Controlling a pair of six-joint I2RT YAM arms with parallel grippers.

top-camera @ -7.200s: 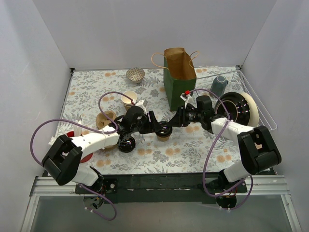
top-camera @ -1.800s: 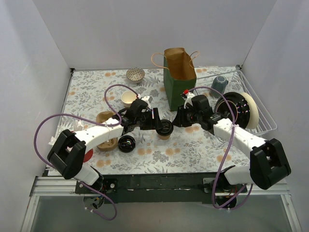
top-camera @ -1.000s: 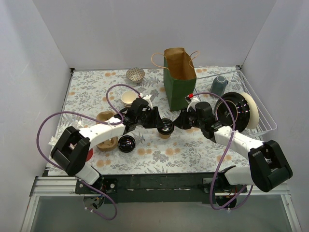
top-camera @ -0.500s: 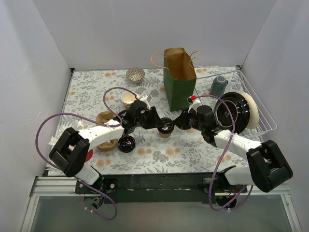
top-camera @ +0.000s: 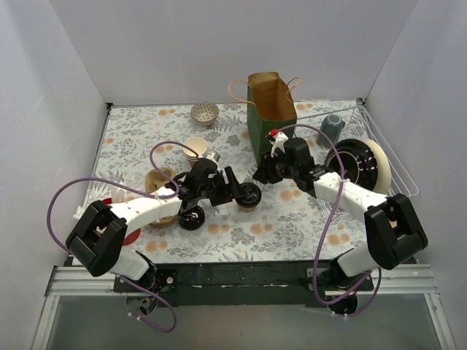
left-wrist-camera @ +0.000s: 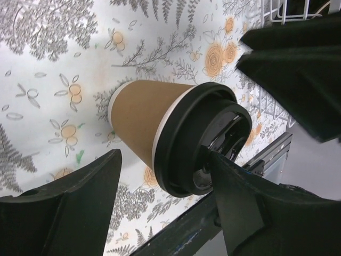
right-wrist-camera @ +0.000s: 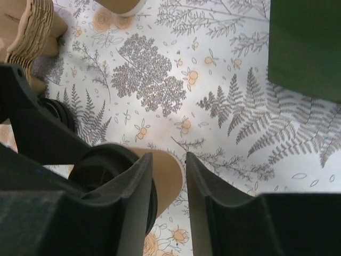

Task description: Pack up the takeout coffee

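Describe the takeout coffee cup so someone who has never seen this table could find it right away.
Start at the tall green paper bag at the back of the floral table. Just in front of it, held in the left gripper, is the takeout coffee. It is the only tan paper cup wearing a black sip lid; the cups further left are lidless.

Lab test cell, not a real kitchen — plain white walls (top-camera: 73, 65) box in three sides of a table (top-camera: 292, 226) under a floral cloth, with two robot arms bolted to a metal rail (top-camera: 241, 275) at its near edge. Props are staged — wire rack (top-camera: 398, 175) along the right edge, paper bag (top-camera: 271, 120) near the far edge.
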